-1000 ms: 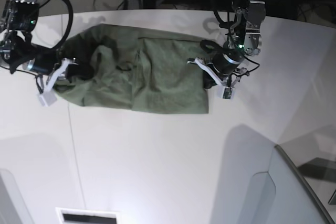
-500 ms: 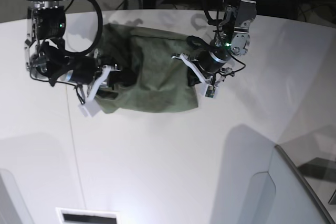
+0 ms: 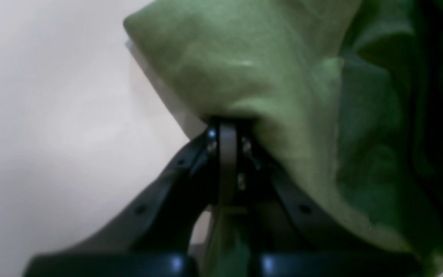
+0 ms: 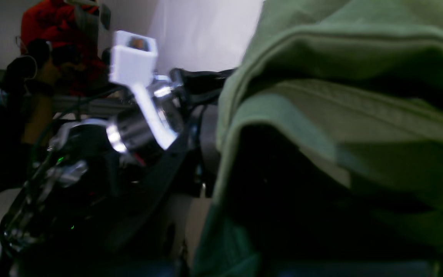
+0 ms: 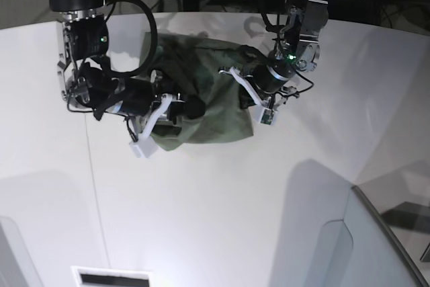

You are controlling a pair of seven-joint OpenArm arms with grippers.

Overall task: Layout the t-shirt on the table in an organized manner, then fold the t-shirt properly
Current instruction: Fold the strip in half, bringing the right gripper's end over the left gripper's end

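From the left of the base view: the right gripper [image 5: 191, 107] reaches in over the shirt [image 5: 213, 109], its jaws pressed together on a fold of cloth at the garment's left side. The wrist view confirms layered green fabric draped across it, with dark hollows under the folds. Judgement: that side is being carried toward the middle to make a fold.

Centre: the shirt lies bunched on the table [image 5: 222, 206], toward the far edge, narrowed into a rumpled mass with several creases, not flat. The fold is under way, not finished.

Right: the left gripper [image 3: 227, 129] pinches the shirt's right edge, jaws closed tight on the cloth; fabric rises from the pinch in a peak. It likely anchors that side so the cloth stays taut. Risk: uneven layers if either pinch slips.
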